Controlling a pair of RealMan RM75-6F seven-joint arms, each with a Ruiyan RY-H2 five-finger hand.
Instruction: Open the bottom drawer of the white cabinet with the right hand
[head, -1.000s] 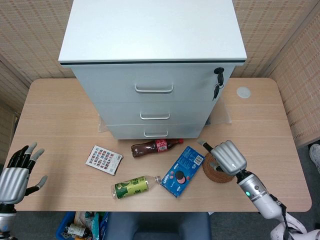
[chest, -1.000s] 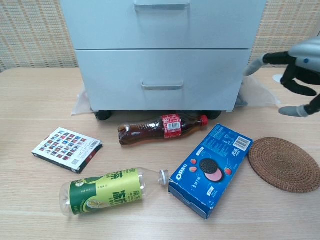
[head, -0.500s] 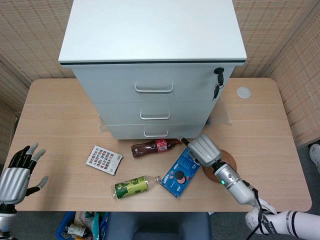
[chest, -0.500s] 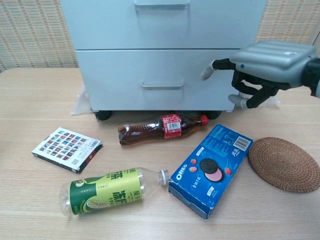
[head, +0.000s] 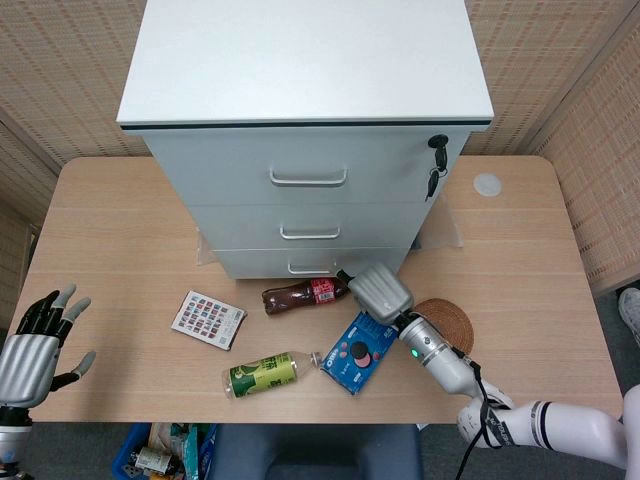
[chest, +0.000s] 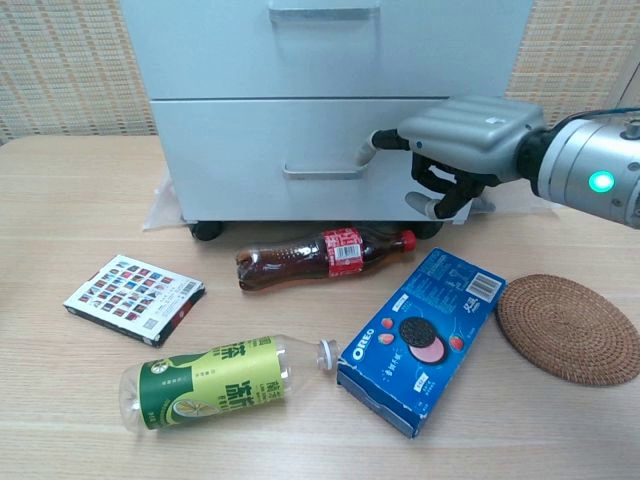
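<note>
Now, right hand (chest: 455, 150): moved left since 0.5 s ago, across the bottom drawer (chest: 320, 160) front; one finger stretched toward the drawer handle (chest: 323, 173), tip just right of it, not touching; other fingers curled under, holding nothing.
Change, head view: right hand (head: 378, 291) has come from over the Oreo box (head: 364, 342) & coaster (head: 445, 325) to the cabinet's foot, above the cola cap.
Left hand (head: 35, 343): unchanged at the desk's near-left edge, fingers spread, empty.
White cabinet (head: 310, 150): smooth matte box, three drawers w/ thin metal bar handles, all closed; keys (head: 435, 160) hang in the top-right lock; stands on small dark casters.
Desk (head: 520, 240): pale wood grain.
Cola bottle (chest: 322, 257): clear plastic, dark liquid, red label, lying on its side.
Green bottle (chest: 225, 380): clear plastic, lying, white cap on.
Coaster: round, woven brown.
Card pack (chest: 134, 298): flat, patterned.
</note>
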